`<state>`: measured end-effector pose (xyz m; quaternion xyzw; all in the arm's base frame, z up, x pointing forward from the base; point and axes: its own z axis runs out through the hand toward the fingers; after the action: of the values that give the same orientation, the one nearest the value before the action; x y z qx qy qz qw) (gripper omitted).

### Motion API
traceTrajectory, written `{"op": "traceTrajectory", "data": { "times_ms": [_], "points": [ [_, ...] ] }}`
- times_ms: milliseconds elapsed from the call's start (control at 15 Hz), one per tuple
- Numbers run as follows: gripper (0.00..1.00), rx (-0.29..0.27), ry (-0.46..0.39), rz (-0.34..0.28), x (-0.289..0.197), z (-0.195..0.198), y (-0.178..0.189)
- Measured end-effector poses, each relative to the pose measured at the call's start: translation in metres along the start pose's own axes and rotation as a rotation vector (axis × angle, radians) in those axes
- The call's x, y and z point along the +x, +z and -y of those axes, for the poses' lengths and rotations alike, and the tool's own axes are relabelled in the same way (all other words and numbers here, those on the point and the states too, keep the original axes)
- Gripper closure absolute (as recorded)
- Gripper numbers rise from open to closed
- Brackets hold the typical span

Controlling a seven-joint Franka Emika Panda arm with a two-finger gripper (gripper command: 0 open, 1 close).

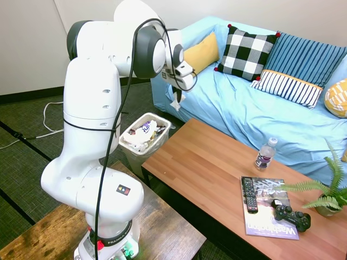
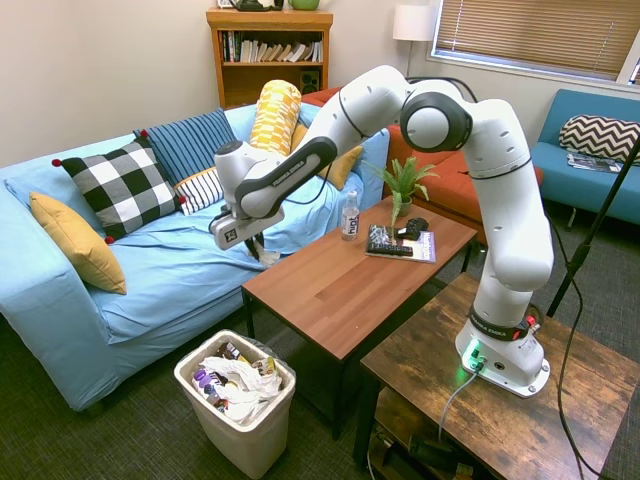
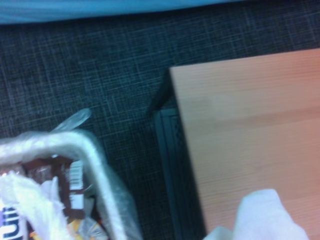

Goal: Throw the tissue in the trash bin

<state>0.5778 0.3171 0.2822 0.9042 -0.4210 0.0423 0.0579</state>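
Pincer: the black two-finger pincer [image 1: 178, 95] is seen closed on the small crumpled white paper tissue [image 1: 176, 101], carried high above the floor.
Tissue position: the wad hangs below the fingers, over the corner of the long reddish-brown wooden surface [image 1: 217, 168], near the light blue sofa [image 1: 255, 108]; it is not yet over the bin.
Bin: the small rectangular pale wastebasket with a thin plastic liner [image 2: 240, 425] stands on the dark carpet just beside the surface's end, already holding wrappers.
Handling: the tissue is judged very light, soft and easily squashed; a pinch across its bulk should do, since a loose corner could tear or slip.
Risk: a drifting fall could be expected on release, so release is best made directly over the opening.
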Motion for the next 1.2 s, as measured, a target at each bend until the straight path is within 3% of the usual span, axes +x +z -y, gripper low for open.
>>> {"op": "traceTrajectory", "data": {
  "times_ms": [267,333,600,1200],
  "points": [
    [1.00,-0.020,-0.097,-0.014,-0.087,0.041,0.029],
    [0.00,-0.025,-0.111,-0.015,-0.102,0.047,0.038],
    [0.00,-0.044,-0.122,-0.026,-0.116,0.059,0.064],
    [0.00,-0.059,-0.129,-0.035,-0.123,0.063,0.068]
  ]
}}
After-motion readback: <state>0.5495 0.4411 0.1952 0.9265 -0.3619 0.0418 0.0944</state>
